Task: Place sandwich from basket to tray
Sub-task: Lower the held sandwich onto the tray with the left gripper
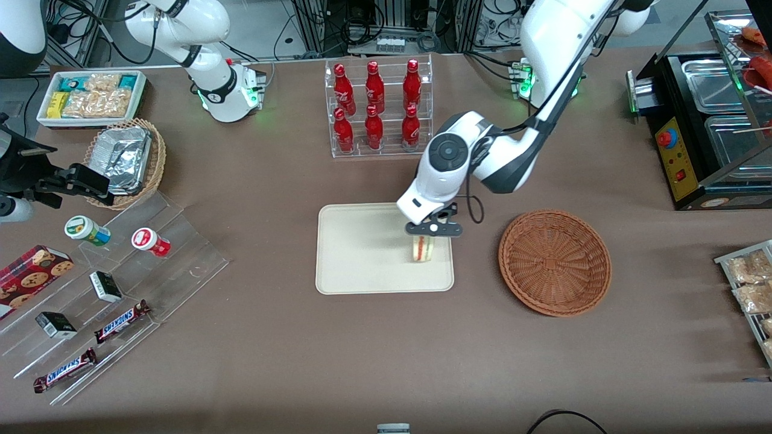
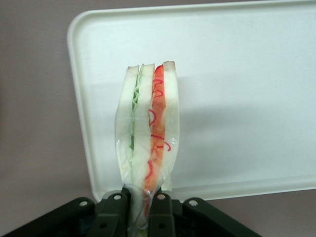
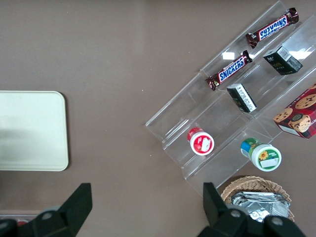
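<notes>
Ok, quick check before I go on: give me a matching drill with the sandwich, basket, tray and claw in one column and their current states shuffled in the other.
Things:
1. sandwich
2. basket
3. tray
4. claw

States:
A. nothing inside, on the table toward the working arm's end
B. shut, over the tray's edge nearest the basket
C. pinched upright in its clear wrap, above the tray
D. flat on the table, in front of the red bottle rack

Pairs: 1-C, 2-A, 3-D, 4-B
</notes>
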Tool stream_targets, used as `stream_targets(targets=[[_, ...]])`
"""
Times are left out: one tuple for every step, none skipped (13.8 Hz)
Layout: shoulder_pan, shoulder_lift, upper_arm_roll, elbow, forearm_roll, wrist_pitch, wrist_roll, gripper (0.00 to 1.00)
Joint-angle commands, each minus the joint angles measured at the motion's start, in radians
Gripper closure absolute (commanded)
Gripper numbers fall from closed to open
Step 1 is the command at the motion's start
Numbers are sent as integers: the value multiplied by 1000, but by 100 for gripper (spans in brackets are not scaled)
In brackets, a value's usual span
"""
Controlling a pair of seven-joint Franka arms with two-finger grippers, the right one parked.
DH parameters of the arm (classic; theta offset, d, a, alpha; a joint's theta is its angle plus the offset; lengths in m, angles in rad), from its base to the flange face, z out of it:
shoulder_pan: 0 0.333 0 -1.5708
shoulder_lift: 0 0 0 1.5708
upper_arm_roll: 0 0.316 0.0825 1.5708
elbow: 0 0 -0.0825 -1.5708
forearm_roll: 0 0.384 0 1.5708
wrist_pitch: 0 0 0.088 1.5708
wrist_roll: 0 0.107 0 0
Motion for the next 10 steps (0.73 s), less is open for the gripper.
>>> stream_targets(targets=[[-43,81,6,108,-6,-18,4,100],[-43,94,6,118,-2,-18,3,100],[-43,103,8,129,3,-18,4,100],[-43,111,8,131,6,-18,4,100],[-43,117,8,134,6,-18,4,100],[-43,123,9,135,8,-16,4,100],[-43,127,11,139,8,-16,6,100],[-43,131,12,142,8,-16,6,100],[-43,134,12,143,8,-16,6,100],[-43,135,14,143,9,-16,6,100]])
